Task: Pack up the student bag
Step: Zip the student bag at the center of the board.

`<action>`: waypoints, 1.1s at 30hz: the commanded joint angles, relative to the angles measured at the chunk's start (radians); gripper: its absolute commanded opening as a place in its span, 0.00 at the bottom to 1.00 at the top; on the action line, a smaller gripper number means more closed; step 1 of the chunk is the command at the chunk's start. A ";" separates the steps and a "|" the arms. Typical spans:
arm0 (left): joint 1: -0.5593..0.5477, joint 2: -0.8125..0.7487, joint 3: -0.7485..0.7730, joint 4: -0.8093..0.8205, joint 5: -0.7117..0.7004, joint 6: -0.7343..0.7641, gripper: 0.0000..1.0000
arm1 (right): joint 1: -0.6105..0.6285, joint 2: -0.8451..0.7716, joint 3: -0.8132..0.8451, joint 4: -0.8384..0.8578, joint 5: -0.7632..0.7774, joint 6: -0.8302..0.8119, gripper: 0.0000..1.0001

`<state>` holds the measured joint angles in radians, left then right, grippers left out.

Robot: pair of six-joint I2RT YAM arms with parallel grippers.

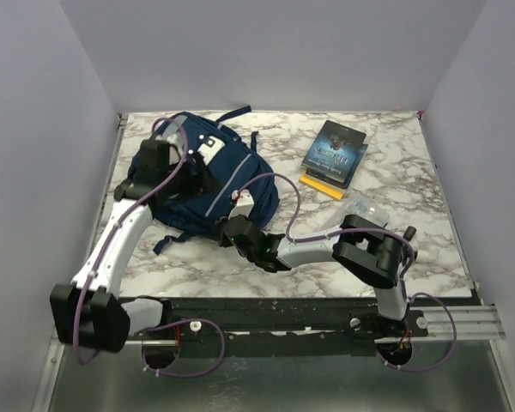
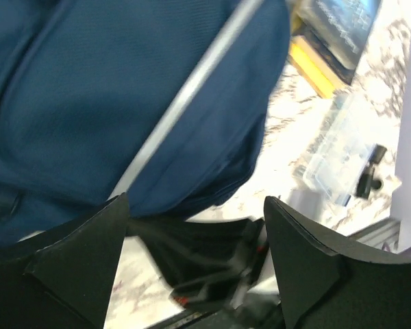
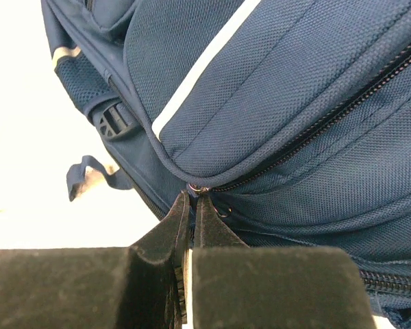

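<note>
The student bag [image 1: 232, 163] lies on the far left part of the marble table [image 1: 412, 249], front pockets facing up, with a pale grey stripe running across its navy fabric. My left gripper [image 2: 195, 205] hangs over the bag with its fingers spread wide apart — nothing sits between them. My right gripper [image 3: 192, 199] reaches across to the bag's near edge. Its fingertips are pressed tight together right at the end of a zipper [image 3: 329, 118], where a small metal ring [image 3: 197, 188] shows just above the tips — whether the pull is actually pinched between them I cannot tell. To the right of the bag, well apart from it, a dark book [image 1: 335, 148] rests on a yellow item [image 1: 322, 186], with a clear plastic case [image 1: 371, 209] just beside them.
</note>
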<state>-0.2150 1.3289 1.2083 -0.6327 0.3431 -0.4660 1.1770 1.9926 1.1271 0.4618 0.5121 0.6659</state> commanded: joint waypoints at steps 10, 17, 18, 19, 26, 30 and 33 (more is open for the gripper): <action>0.322 -0.296 -0.682 0.454 0.343 -0.513 0.65 | -0.053 -0.083 -0.088 0.111 -0.351 0.177 0.00; 0.331 -0.199 -0.736 0.584 0.379 -0.566 0.52 | -0.061 -0.092 -0.079 0.113 -0.398 0.186 0.01; 0.330 -0.192 -0.734 0.591 0.373 -0.559 0.49 | -0.062 -0.091 -0.077 0.113 -0.406 0.188 0.01; 0.331 -0.181 -0.727 0.597 0.375 -0.547 0.45 | -0.062 -0.091 -0.075 0.110 -0.414 0.190 0.00; 0.349 -0.124 -0.686 0.598 0.359 -0.465 0.14 | -0.070 -0.146 -0.126 0.141 -0.476 0.242 0.01; 0.361 -0.112 -0.672 0.596 0.359 -0.422 0.00 | -0.107 -0.188 -0.186 0.204 -0.586 0.305 0.01; 0.389 -0.110 -0.662 0.582 0.370 -0.386 0.00 | -0.140 -0.219 -0.264 0.285 -0.677 0.369 0.01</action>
<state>0.1303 1.2072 0.5049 -0.0853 0.7361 -0.9424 1.0603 1.8500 0.9405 0.5938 0.0303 0.9325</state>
